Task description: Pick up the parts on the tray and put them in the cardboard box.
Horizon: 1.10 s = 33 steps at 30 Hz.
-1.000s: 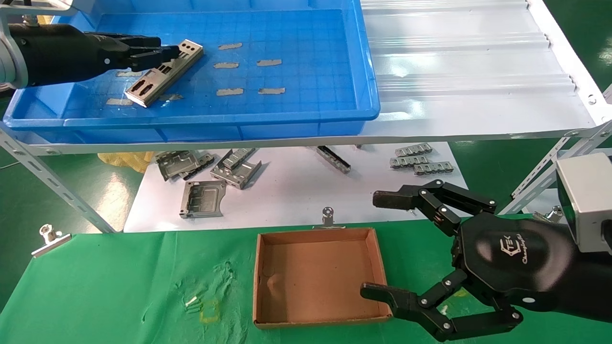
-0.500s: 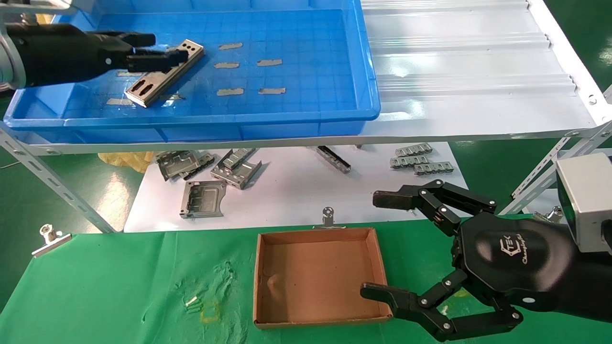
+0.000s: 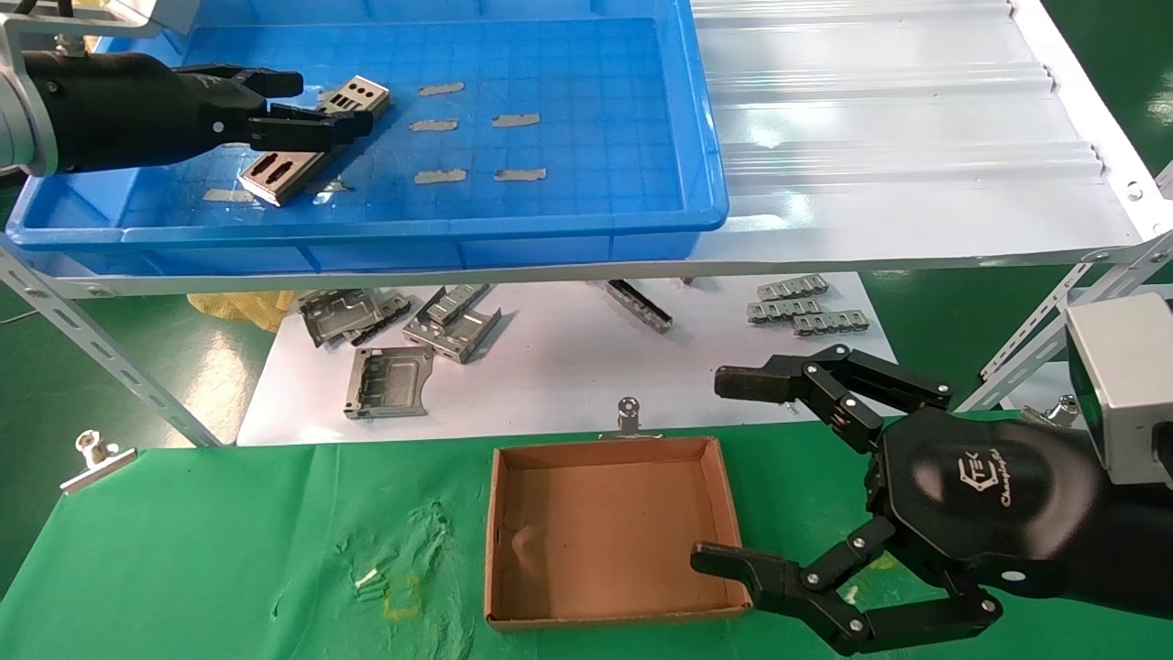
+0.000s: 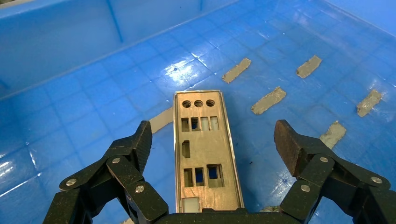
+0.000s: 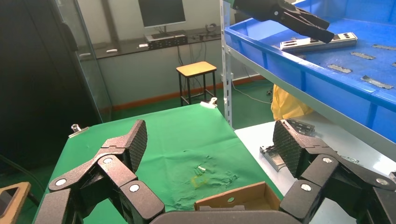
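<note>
Fingers point(image 4: 140, 140) of the left gripper point(image 4: 212, 140) are spread wide apart and straddle one of the parts point(image 4: 203, 149), a long silver plate with round and rectangular cut-outs, one finger on each long side and neither touching it. In the head view that left gripper point(image 3: 302, 108) sits at about ten o'clock, reaching in over the blue tray point(image 3: 550, 225) from its left end. The plate point(image 3: 316, 139) lies flat on the grid floor in the tray's left part, angled with its three-hole end pointing toward one o'clock. Small grey tape strips point(image 3: 440, 175) are stuck to the tray floor, a few of them at three o'clock from the plate. The tray rests on a white corrugated shelf point(image 3: 898, 137).

Down at six o'clock the cardboard box point(image 3: 609, 532) stands on the green tabletop point(image 3: 229, 550), holding nothing. The right gripper point(image 3: 733, 472) hangs at four o'clock, just beside the box's right wall, its fingers point(image 3: 742, 380) wide apart and gripping nothing. Bent grey brackets point(image 3: 389, 380) lie on a white sheet point(image 3: 568, 367) between shelf and box.
</note>
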Available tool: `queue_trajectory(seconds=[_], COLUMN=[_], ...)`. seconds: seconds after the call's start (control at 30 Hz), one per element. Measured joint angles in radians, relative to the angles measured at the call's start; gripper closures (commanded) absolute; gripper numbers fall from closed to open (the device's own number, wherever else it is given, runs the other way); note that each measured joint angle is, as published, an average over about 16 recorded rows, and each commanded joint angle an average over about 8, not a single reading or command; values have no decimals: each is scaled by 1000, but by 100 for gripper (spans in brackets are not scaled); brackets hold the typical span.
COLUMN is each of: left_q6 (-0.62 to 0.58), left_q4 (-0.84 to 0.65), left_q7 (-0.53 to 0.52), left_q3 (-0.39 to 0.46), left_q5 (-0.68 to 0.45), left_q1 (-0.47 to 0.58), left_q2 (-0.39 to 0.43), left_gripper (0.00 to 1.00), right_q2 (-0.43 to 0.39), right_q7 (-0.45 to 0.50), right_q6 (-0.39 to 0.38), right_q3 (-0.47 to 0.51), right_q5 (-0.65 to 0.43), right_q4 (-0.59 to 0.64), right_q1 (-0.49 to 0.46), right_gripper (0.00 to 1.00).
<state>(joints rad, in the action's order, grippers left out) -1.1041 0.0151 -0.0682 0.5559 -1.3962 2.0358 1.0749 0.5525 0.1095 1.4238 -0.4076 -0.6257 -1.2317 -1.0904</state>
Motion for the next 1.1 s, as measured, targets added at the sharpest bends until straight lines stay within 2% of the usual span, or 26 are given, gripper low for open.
queue_trajectory(seconds=[1.1], left_q6=[44], left_q4=[-9], left_q7=[8], left_q3=[-3], left_q5=[4], left_q1=[-6], left_q2=[6], left_gripper=[100], right_q2=[0], right_q7=[0], right_q6=[0], right_q3=[0], right_q5=[0], right_q4=[0], right_q1=[0], right_gripper=[0])
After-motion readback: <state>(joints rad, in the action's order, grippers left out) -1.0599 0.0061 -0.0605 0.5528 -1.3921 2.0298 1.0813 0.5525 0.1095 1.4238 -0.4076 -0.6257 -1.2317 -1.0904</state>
